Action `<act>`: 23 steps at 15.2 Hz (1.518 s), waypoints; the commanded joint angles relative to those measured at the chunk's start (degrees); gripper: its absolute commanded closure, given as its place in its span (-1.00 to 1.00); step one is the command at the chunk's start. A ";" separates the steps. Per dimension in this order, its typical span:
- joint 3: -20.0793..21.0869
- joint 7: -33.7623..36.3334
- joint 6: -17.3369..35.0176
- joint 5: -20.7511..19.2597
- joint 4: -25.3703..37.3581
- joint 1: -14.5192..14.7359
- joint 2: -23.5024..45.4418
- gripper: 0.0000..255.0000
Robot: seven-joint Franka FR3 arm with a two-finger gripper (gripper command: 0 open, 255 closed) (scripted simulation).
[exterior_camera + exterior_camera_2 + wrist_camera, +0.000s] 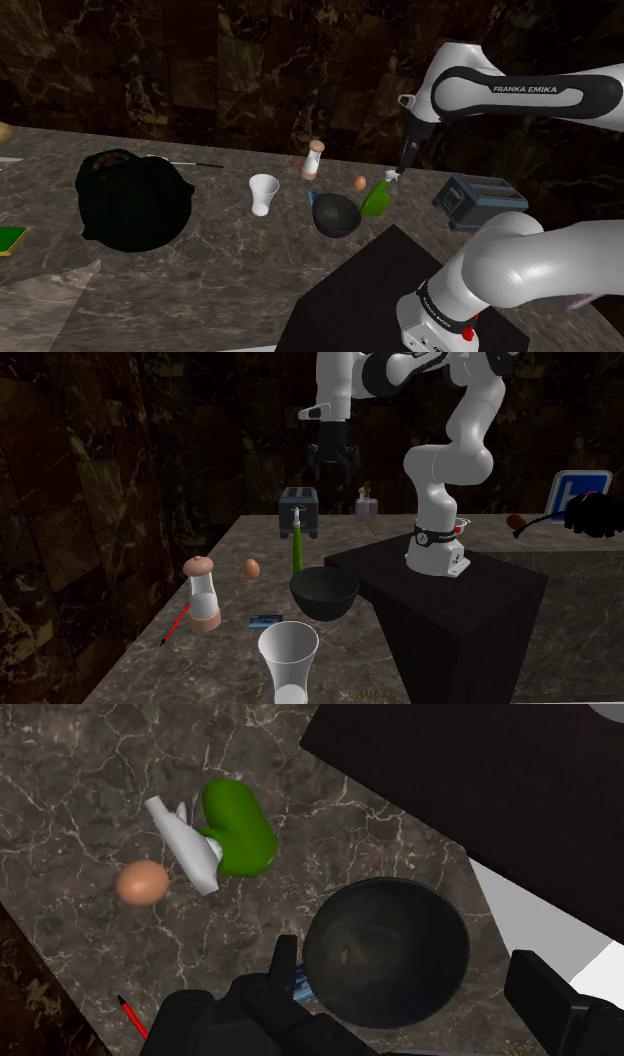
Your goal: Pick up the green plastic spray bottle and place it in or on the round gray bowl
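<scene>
The green spray bottle (377, 199) with its white nozzle stands upright on the marble counter, close beside the dark round bowl (335, 214). In the second exterior view the bottle (296, 548) rises just behind the bowl (324, 592). My gripper (331, 468) hangs open well above the bottle, touching nothing. In the shoulder view the gripper (406, 166) is just above the nozzle. Seen from the wrist, the bottle (240, 829) lies ahead of the fingers, and the bowl (385, 949) sits between them far below the open gripper (410, 979).
A brown egg (142, 882) lies beside the nozzle. A white cup (264, 193), a pepper mill (314, 159), a toaster (478, 200) and a black bag (135, 200) also stand on the counter. A red pen (176, 625) lies near the edge. My dark stand (400, 290) borders the bowl.
</scene>
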 commanded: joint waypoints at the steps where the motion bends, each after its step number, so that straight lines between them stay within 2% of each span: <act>1: -2.72 -4.53 3.65 -1.99 -0.07 0.15 2.92 -1.00; 6: -9.92 -15.71 13.27 -5.02 1.74 1.51 12.62 -1.00; 10: -15.61 -25.60 21.03 -4.26 4.87 3.86 22.11 -1.00; 18: -17.98 -27.76 28.86 -2.48 3.02 4.69 28.24 -1.00; 23: -17.96 -27.76 28.87 -2.47 3.02 4.67 28.24 -1.00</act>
